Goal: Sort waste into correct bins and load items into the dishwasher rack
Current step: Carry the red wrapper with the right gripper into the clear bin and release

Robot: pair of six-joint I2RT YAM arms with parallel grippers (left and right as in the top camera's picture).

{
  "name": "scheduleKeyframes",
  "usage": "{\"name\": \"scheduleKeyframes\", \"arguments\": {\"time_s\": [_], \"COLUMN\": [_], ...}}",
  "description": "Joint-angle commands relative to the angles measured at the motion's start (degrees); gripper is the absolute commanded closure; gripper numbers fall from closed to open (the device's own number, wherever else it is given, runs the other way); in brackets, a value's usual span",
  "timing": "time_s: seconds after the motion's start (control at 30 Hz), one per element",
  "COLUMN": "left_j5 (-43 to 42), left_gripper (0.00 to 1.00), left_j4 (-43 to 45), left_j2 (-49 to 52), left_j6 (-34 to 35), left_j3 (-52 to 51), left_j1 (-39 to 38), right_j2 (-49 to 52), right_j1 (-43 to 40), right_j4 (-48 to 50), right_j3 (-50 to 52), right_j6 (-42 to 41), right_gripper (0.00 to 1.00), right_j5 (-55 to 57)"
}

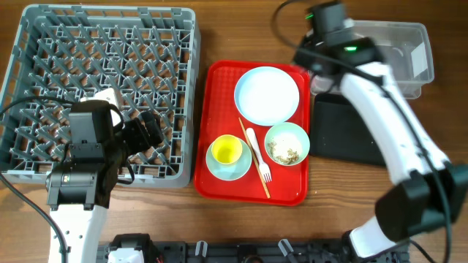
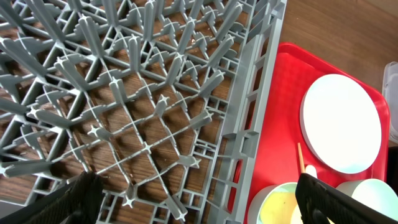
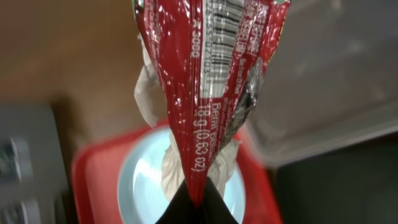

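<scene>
My right gripper is shut on the red wrapper, with the white crumpled scrap pinched along with it. Both hang above the pale blue plate near the clear tub and black tray. In the overhead view this gripper is between the plate and the tub. My left gripper is open and empty over the dishwasher rack. The mint bowl holds beige food scraps. The yellow cup sits on the saucer.
The red serving tray carries the plate, bowl, cup, white fork and wooden stick. The black tray lies to its right, in front of the tub. The rack's side wall borders the red tray.
</scene>
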State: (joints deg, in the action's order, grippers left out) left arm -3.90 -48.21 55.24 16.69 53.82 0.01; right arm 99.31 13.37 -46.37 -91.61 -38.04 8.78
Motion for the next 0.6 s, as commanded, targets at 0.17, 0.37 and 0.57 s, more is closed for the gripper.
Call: {"name": "scheduleKeyframes", "arguments": {"time_s": [0.17,0.37,0.57], "left_j5": [0.55,0.55,0.55], "left_gripper": [0.00,0.00,0.00], "left_j4": [0.11,0.11,0.11], "left_j2": [0.07,0.07,0.07], "left_j6": [0.33,0.33,0.33], "left_j3": [1.18,1.16,1.16], "left_j1": [0.15,0.15,0.15], "right_j2": [3.30,6.08,1.92], "right_j1": [-11.80,-14.27,-14.36], "right_j4": [2.99,8.50,9.90], "right_j3": [-0.63,-0.63,-0.63], "right_j6": [0.55,6.25,11.02], "right_gripper": [0.92,0.65,0.45], "right_j5": [2.60,-5.44,-8.94]}}
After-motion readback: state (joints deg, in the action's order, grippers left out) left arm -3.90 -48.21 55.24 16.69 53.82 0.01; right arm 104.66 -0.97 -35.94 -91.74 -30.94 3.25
